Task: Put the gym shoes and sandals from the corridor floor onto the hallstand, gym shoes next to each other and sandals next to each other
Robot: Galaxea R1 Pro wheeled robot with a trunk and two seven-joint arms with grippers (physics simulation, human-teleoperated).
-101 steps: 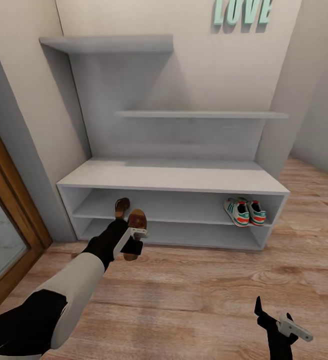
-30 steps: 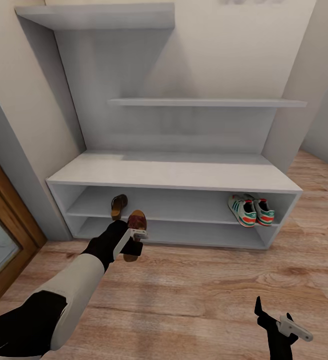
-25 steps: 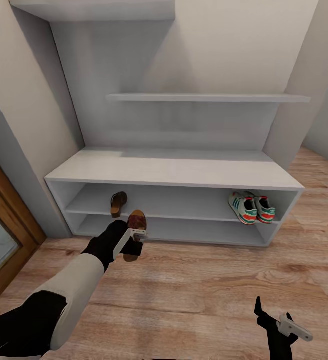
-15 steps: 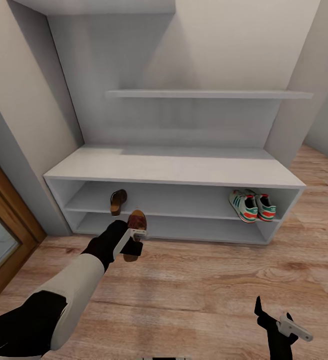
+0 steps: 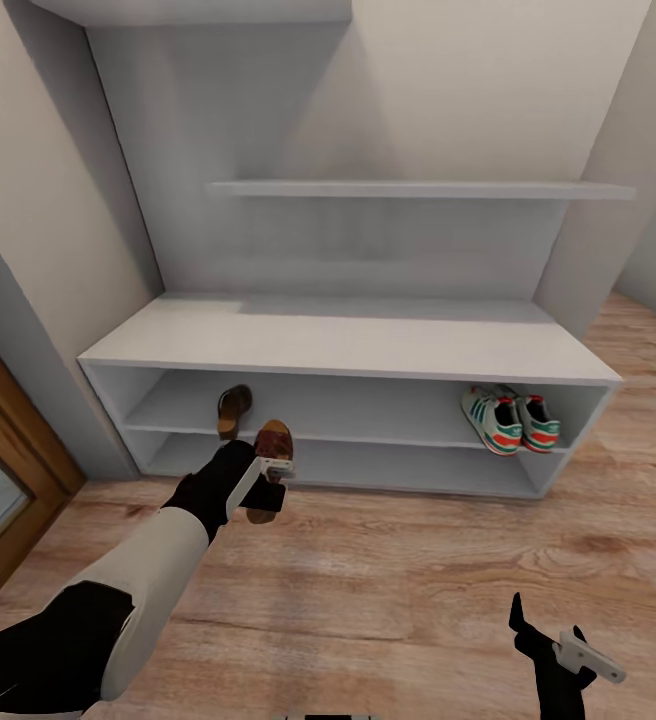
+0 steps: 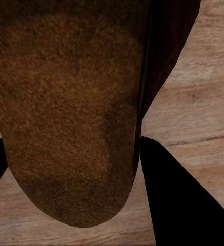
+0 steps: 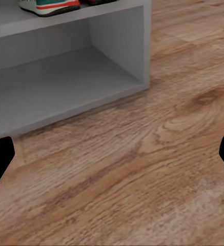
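Sandal of brown leather with a tan insole [image 5: 270, 470] hangs in your left gripper [image 5: 272, 478], jaws clamped on it, above the wood-plank corridor floor [image 5: 398, 560] just before the pale grey bench-style hallstand [image 5: 348, 345]. Your right gripper [image 5: 558, 645] sits low, jaws spread and empty. Farther in, its brown twin [image 5: 233, 411] lies near the upper shelf's left end; two cream-white, green-striped gym shoes [image 5: 510, 420] sit together at the right end.

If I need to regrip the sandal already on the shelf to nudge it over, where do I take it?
Take the shelved sandal by its open heel end, which faces the rack's front. Come in level from the front, between shelf and top board, jaws across its narrow width. Left gripper holds the other sandal.
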